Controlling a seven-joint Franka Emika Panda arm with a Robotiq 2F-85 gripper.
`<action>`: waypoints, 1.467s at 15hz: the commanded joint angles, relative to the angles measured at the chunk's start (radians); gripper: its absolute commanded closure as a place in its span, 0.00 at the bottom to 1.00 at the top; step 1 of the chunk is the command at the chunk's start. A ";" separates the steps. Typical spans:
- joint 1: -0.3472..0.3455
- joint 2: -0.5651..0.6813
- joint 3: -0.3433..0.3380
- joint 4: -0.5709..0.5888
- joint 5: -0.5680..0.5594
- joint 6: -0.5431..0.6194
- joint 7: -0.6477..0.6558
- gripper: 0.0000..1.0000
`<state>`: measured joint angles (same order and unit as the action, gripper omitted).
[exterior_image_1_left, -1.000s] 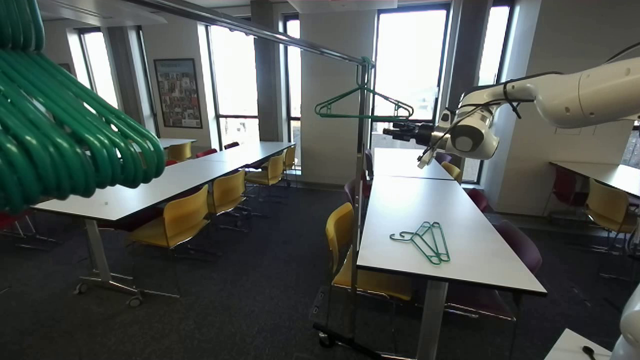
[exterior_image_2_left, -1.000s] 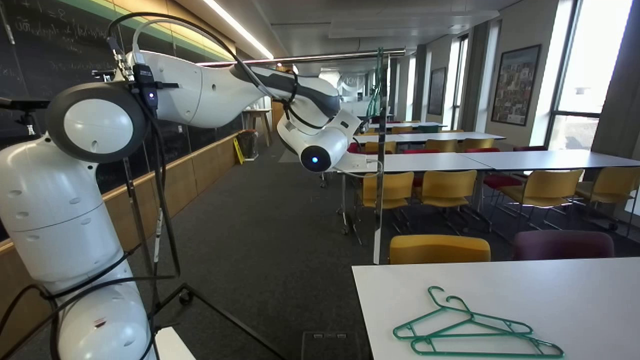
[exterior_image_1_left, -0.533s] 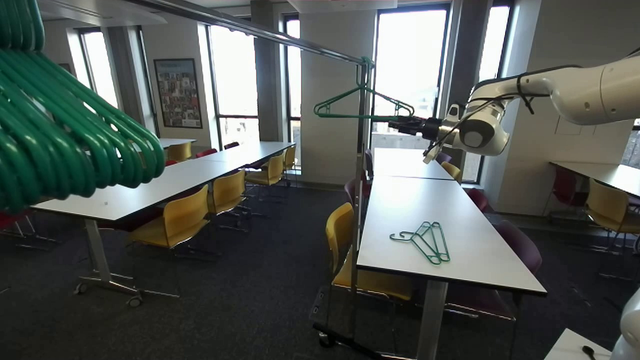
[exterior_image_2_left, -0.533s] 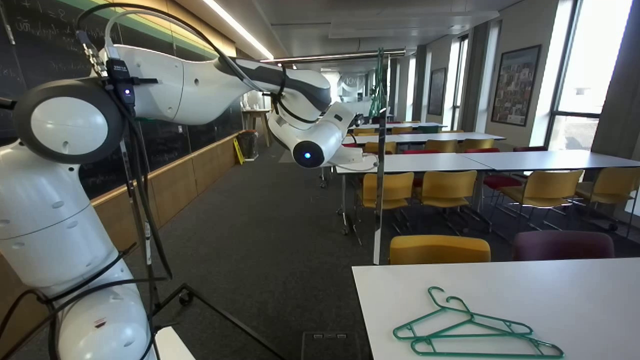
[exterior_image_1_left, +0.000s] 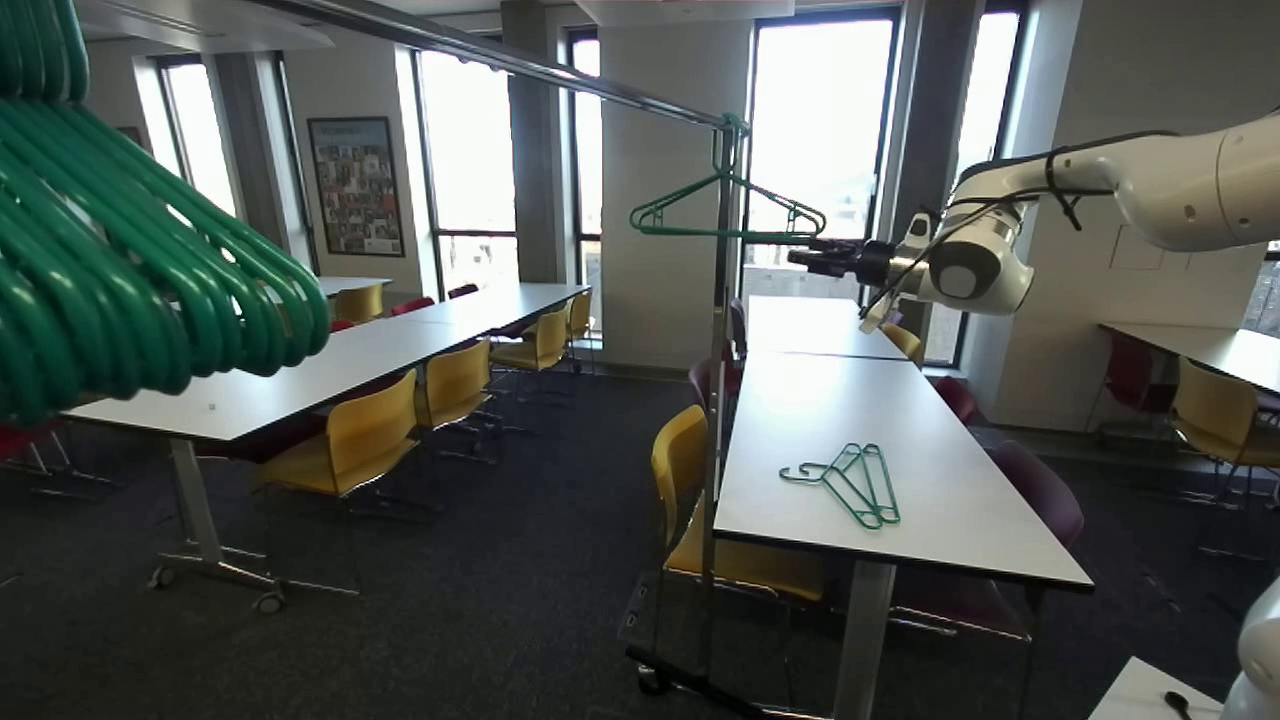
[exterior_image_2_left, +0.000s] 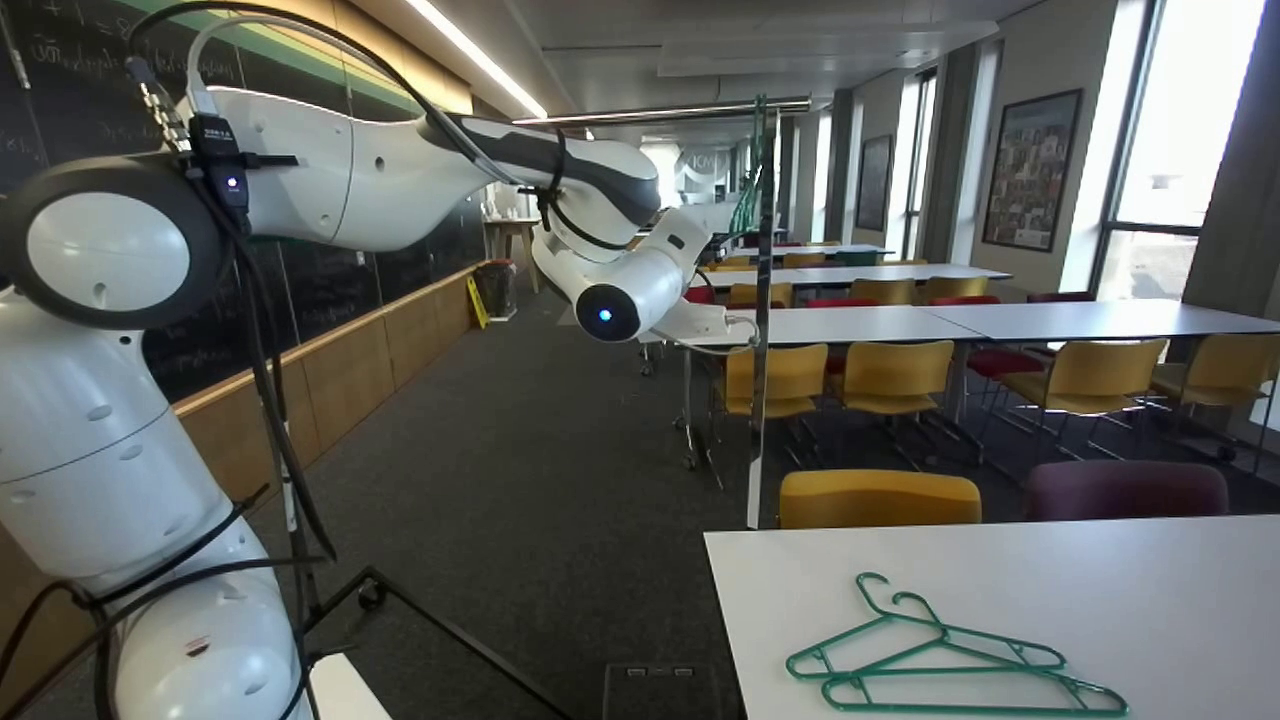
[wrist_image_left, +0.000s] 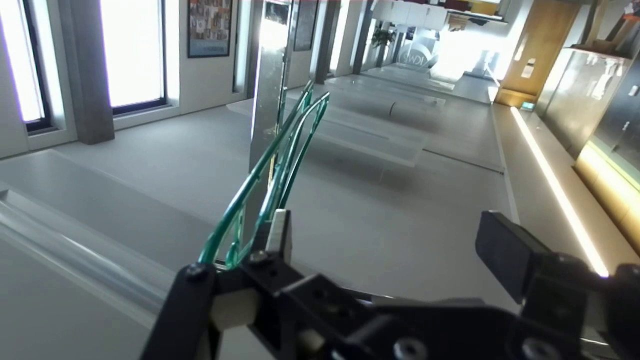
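After we had drawn back slightly, our jaws stood wide apart, holding nothing, so the green hangers (exterior_image_1_left: 690, 233) just beside them seemingly hung free.

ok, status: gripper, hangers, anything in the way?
Gripper open, empty. Nearest hangers hang from rail, outside its jaws, contact unclear. Post beside them, possible snag.
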<state>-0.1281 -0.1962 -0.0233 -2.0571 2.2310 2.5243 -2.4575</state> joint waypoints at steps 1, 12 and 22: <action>-0.011 -0.015 -0.003 -0.001 -0.004 0.034 -0.007 0.00; -0.021 -0.028 -0.007 0.022 0.004 0.032 -0.018 0.00; -0.021 -0.014 -0.007 0.045 0.001 0.037 -0.010 0.00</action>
<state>-0.1445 -0.2053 -0.0300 -2.0298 2.2310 2.5534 -2.4595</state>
